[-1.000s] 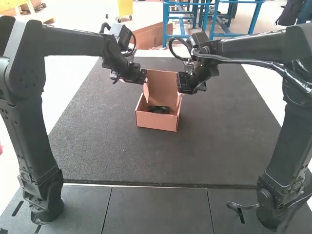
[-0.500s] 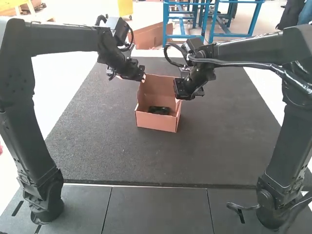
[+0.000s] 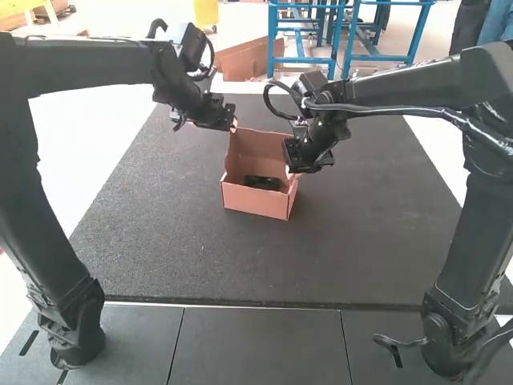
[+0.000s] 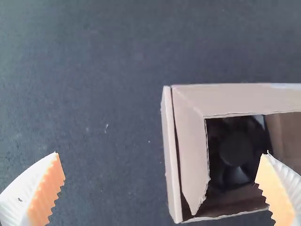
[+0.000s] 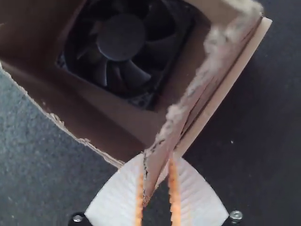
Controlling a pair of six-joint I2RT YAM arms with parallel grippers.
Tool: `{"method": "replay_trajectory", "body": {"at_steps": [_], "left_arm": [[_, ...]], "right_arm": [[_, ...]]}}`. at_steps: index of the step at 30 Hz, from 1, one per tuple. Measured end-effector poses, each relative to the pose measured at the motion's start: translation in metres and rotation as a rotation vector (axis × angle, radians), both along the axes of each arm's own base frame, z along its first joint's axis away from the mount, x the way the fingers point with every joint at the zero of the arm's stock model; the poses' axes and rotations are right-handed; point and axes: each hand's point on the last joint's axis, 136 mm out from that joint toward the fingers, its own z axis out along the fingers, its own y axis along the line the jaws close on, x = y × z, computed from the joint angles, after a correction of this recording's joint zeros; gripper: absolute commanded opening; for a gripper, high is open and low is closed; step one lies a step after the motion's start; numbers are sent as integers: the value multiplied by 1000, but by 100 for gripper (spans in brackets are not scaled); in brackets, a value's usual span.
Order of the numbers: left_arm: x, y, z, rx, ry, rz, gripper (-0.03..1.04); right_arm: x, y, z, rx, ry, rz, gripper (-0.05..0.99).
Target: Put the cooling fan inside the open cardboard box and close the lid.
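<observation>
Nothing legible — no print, label or number on the cardboard box (image 3: pixel 256 200) or cooling fan (image 5: pixel 123 42).

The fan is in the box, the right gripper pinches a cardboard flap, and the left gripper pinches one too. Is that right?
Not quite. The left gripper pinches nothing: the left wrist view shows its fingers spread wide apart. The fan is in the box, and the right gripper does pinch a cardboard flap.

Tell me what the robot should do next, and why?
Probably the right hand should fold the side flap it pinches inward. The fan already lies in the box, the lid stands upright, and the left hand hangs open near it.
</observation>
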Motion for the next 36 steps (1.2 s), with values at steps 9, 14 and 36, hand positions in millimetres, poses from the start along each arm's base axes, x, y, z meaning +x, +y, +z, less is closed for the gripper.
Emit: {"method": "replay_trajectory", "body": {"at_steps": [9, 14, 36], "left_arm": [[19, 9, 56, -57, -165, 33, 96], [39, -1, 64, -62, -190, 30, 96], [47, -98, -14, 22, 6, -144, 96]], "right_arm": [[-3, -4, 20, -33, 27, 7, 92], [-10, -5, 40, -31, 49, 16, 92], [19, -57, 165, 145, -238, -99, 92]]}}
